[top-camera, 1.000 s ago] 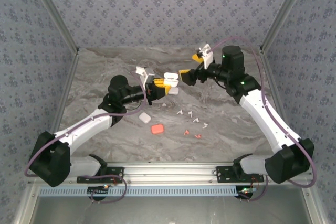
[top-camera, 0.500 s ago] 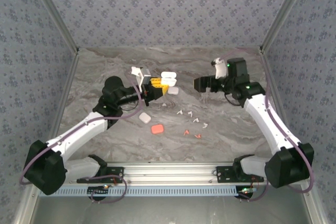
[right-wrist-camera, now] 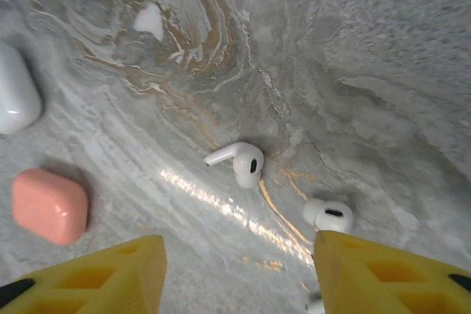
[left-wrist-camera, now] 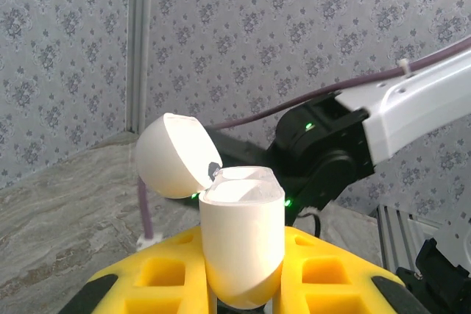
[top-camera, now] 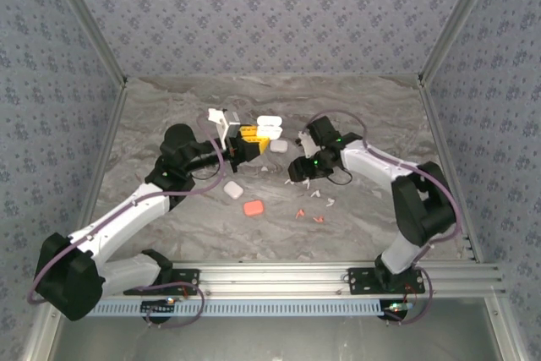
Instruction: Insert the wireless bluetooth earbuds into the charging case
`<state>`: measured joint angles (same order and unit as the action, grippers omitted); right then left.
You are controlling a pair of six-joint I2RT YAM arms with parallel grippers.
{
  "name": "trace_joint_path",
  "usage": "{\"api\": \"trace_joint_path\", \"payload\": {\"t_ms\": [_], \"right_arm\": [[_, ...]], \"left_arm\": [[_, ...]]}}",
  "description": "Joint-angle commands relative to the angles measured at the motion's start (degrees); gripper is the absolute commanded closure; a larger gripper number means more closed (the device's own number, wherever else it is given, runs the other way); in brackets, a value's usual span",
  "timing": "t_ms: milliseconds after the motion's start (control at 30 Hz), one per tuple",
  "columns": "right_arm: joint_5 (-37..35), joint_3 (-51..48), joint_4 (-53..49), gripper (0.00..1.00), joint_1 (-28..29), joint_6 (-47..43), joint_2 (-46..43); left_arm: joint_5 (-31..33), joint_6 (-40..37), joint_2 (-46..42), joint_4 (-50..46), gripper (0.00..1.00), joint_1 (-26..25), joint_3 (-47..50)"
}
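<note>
Top: left gripper (top-camera: 256,134) clamped on the open charging case (top-camera: 269,131), held off the table. Right gripper (top-camera: 297,172) is low over the loose earbuds (top-camera: 317,194).
Left wrist: lid (left-wrist-camera: 176,156) flipped back, sockets hidden.
Right wrist: jaws apart and empty, straddling a white earbud (right-wrist-camera: 243,161) lying on the table.
Looks like nothing is seated yet.

Tabletop (top-camera: 380,107): grey marble pattern with tan veins. Right wrist view, same surface (right-wrist-camera: 331,49), 1 glossy streak of reflected light running diagonally.
Enclosure: 3 walls in blue-grey floral wallpaper, namely back (top-camera: 270,14), left (top-camera: 42,124) and right (top-camera: 507,124).
2 metal corner posts, back-left (top-camera: 89,19) and back-right (top-camera: 456,19); 1 post also in left wrist view (left-wrist-camera: 140,42).
Near edge of table: aluminium rail (top-camera: 279,275), slotted grey duct (top-camera: 279,306) just beneath it.
</note>
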<state>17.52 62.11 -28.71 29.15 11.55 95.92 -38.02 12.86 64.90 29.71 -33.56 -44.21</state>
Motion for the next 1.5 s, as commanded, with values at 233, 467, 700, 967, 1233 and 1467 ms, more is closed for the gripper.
{"api": "trace_joint_path", "payload": {"t_ms": [233,467,700,967,1233,1467], "right_arm": [[-4.39,5.35,0.80,0.51,2.87,2.22,9.01],[-4.37,5.74,0.86,0.56,3.14,2.14,11.21],[-3.47,5.68,1.71,0.63,3.52,2.38,13.03],[-2.93,5.71,2.74,0.71,4.09,2.95,14.03],[-4.52,5.71,1.95,0.78,3.91,1.45,9.43],[-9.54,5.49,-2.78,0.78,3.36,-4.82,-3.42]], "left_arm": [[0.60,-1.17,-1.62,0.04,1.00,-0.40,-1.38],[0.75,-1.39,-1.80,-0.61,1.00,-0.41,-1.39],[0.83,-1.52,-1.63,-0.78,1.00,-0.39,-1.44],[0.92,-1.61,-1.63,-1.14,1.00,-0.39,-1.52],[1.02,-1.62,-1.62,-1.58,1.00,-0.39,-1.67],[1.11,-0.79,-1.24,-1.53,1.00,-0.44,-1.26]]}}
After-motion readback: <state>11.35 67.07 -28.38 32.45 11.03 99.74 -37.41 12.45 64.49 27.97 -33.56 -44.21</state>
